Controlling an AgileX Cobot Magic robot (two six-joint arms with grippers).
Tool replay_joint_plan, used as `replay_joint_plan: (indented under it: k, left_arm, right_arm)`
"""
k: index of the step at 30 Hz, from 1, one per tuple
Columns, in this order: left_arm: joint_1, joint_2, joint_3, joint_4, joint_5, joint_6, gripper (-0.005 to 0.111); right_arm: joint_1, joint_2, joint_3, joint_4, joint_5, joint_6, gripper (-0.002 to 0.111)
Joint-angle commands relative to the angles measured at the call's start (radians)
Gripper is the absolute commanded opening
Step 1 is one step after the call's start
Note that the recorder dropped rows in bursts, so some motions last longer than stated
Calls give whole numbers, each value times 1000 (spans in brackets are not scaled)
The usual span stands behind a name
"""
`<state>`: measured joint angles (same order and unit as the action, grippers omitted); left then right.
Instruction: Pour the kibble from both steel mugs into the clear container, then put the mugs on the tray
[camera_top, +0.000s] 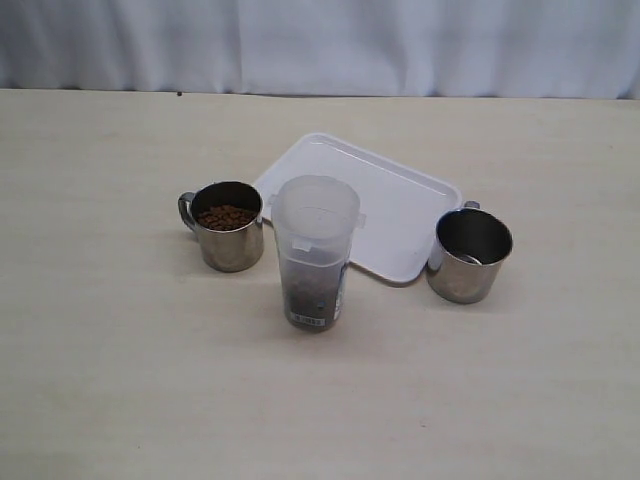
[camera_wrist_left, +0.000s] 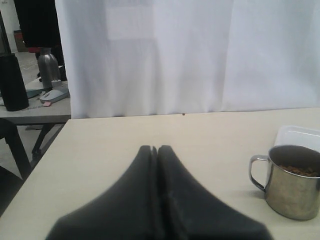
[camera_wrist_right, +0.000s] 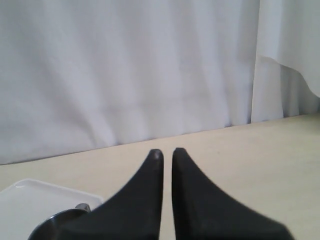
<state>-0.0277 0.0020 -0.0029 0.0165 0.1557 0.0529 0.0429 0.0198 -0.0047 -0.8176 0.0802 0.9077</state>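
Two steel mugs stand on the table either side of the clear container (camera_top: 314, 250). The left mug (camera_top: 228, 225) holds brown kibble (camera_top: 226, 216); the right mug (camera_top: 470, 255) looks empty inside. A dark layer of kibble (camera_top: 311, 292) lies in the container's bottom. Behind them lies the white tray (camera_top: 385, 205), with nothing on it. Neither gripper shows in the exterior view. My left gripper (camera_wrist_left: 154, 148) is shut and empty, well short of the filled mug (camera_wrist_left: 292, 182). My right gripper (camera_wrist_right: 167, 151) is shut with only a hairline slit, holding nothing, above the other mug's rim (camera_wrist_right: 52, 223).
A white curtain (camera_top: 320, 45) runs along the table's far edge. In the left wrist view another desk (camera_wrist_left: 30, 107) with a few items stands beyond the table's corner. The tray's corner (camera_wrist_right: 27, 200) shows beside the right fingers.
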Motion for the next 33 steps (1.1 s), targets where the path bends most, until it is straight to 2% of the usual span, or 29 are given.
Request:
replay_joint_plan:
  k: [1, 4, 6, 9, 16, 33]
  left_arm:
    - [-8, -2, 3, -2, -14, -1, 0]
    - [-8, -2, 3, -2, -14, -1, 0]
    - [-8, -2, 3, -2, -14, -1, 0]
    - [-8, -2, 3, -2, -14, -1, 0]
    - [-8, -2, 3, -2, -14, -1, 0]
    - [-8, -2, 3, -2, -14, -1, 0]
  right_arm:
    - [5, -20, 5, 70, 16, -48, 5]
    - [34, -20, 5, 302, 65, -296, 5]
    - [70, -20, 5, 474, 78, -540, 5]
    - [131, -20, 5, 615, 79, -765, 5]
    - [158, -20, 5, 636, 81, -780, 5]
    - [94, -20, 5, 735, 81, -875, 5]
